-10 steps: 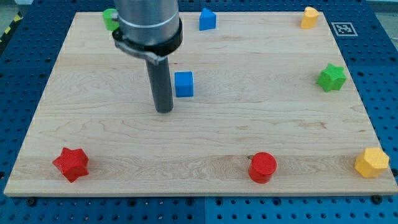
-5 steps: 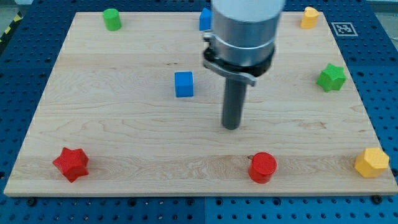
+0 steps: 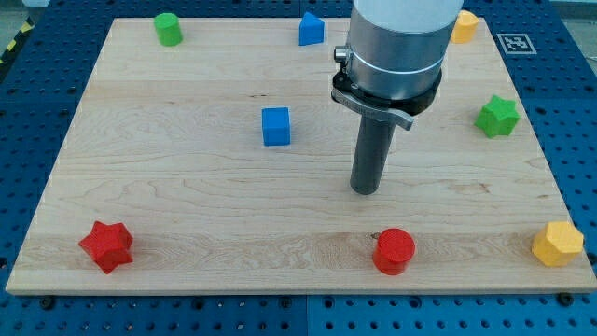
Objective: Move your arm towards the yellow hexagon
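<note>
Camera view: wooden board (image 3: 187,205) on a blue pegboard bench (image 3: 578,140). Arm (image 3: 396,47) enters from the view's top, right of centre. No gripper fitted; the tool is a plain dark rod, nothing held. My tip (image 3: 365,191) sits on bare board, touching no block.

Yellow hexagon (image 3: 558,244): at the view's bottom-right corner of the board, close to the right edge. It lies well apart from my tip, to the tip's right and lower in the view.

Nearest block to the tip: red cylinder (image 3: 394,250), below and slightly right of it, near but with a clear gap of board between.

Other blocks:
- blue cube (image 3: 275,126), left of the rod and higher in the view, apart from it.
- red star (image 3: 105,245), bottom-left.
- green star (image 3: 497,116), right side, above the hexagon.
- green cylinder (image 3: 168,28), top-left.
- blue block (image 3: 311,29), top edge, peaked shape, just left of the arm body.
- second yellow block (image 3: 465,25), top-right, partly hidden behind the arm; shape unclear.

Fiducial tag (image 3: 515,43) on the bench off the top-right corner.
</note>
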{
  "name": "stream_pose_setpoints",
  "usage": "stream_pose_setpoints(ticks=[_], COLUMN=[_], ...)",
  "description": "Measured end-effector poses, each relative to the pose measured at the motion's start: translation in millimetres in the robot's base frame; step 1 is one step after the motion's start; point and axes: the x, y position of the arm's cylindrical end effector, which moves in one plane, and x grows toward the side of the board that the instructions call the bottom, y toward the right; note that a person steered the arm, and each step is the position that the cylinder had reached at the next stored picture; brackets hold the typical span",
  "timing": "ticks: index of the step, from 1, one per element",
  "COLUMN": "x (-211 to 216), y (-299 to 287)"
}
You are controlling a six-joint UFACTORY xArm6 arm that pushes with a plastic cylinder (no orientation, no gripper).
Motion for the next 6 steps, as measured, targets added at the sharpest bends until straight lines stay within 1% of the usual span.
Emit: stream_pose_setpoints(ticks=[1, 4, 5, 6], x=[0, 2, 16, 39], y=[2, 143, 192, 225])
